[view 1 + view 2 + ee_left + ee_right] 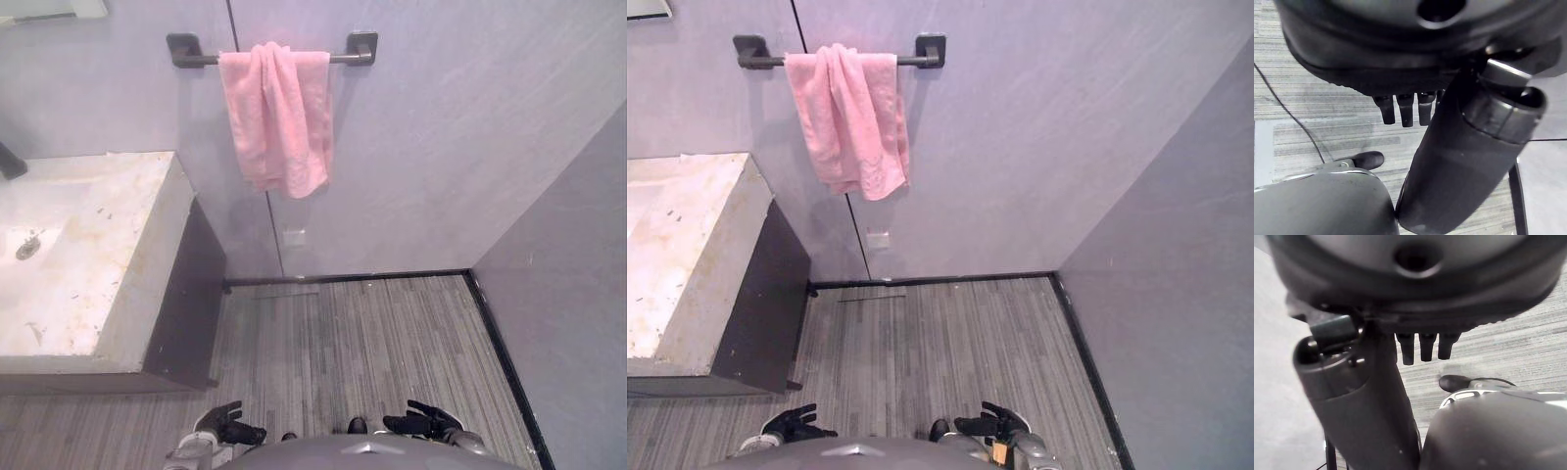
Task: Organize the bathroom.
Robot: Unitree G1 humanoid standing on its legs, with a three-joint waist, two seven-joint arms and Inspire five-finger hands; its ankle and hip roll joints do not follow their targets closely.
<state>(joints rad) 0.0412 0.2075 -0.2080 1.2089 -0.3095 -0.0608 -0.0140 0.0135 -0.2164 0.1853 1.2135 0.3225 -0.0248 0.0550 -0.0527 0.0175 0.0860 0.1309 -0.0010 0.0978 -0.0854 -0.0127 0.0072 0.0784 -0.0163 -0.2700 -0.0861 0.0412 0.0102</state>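
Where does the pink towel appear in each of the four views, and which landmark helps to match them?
Left eye view: pink towel hangs upper centre, on the dark wall bar.
Right eye view: upper left, on the same bar.
Left wrist view: not in it.
Right wrist view: not in it.
Shared landmark: the striped floor.

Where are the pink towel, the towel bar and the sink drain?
pink towel (279,122), left eye view, middle of the hanging cloth
towel bar (345,58), left eye view, bare right end
sink drain (27,249), left eye view, metal ring

towel on wall rail | sink counter left, below
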